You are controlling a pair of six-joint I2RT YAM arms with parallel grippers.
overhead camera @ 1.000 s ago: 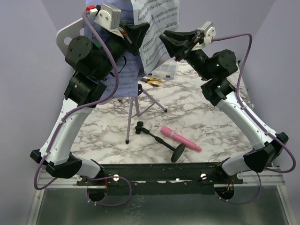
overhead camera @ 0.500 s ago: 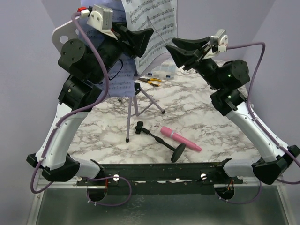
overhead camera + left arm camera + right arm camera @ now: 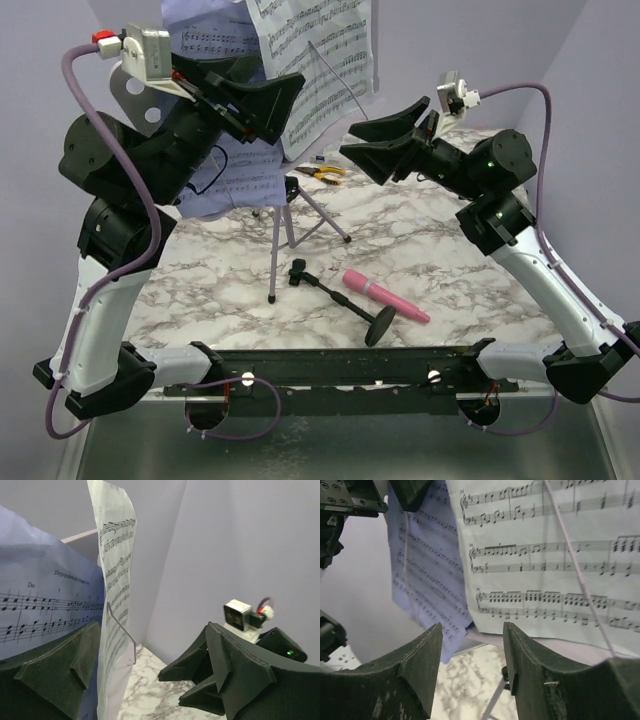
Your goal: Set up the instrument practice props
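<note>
The music stand's lilac plate point(image 3: 132, 84) stands on its tripod point(image 3: 285, 228) at the back of the table. On it rest a lavender sheet point(image 3: 238, 172) point(image 3: 40, 605) point(image 3: 422, 560) and a white sheet point(image 3: 320, 50) point(image 3: 116, 555) point(image 3: 545, 555), the white one under a thin wire arm point(image 3: 122, 630). My left gripper point(image 3: 290, 115) point(image 3: 152, 630) is open just in front of the sheets and holds nothing. My right gripper point(image 3: 348, 140) point(image 3: 472, 627) is open too, facing the white sheet from the right. The pink microphone point(image 3: 385, 297) and its black round-base stand point(image 3: 345, 300) lie flat on the table.
Yellow-handled pliers point(image 3: 322, 172) lie behind the tripod near the back wall. Marble tabletop point(image 3: 450, 260) stretches right of the microphone. Lilac walls close in the back and both sides. The two grippers face each other closely above the tripod.
The left gripper's jaws went from shut to wide open and that arm drew back to the left. The right gripper's jaws widened and it moved lower. The white sheet stays on the stand.
</note>
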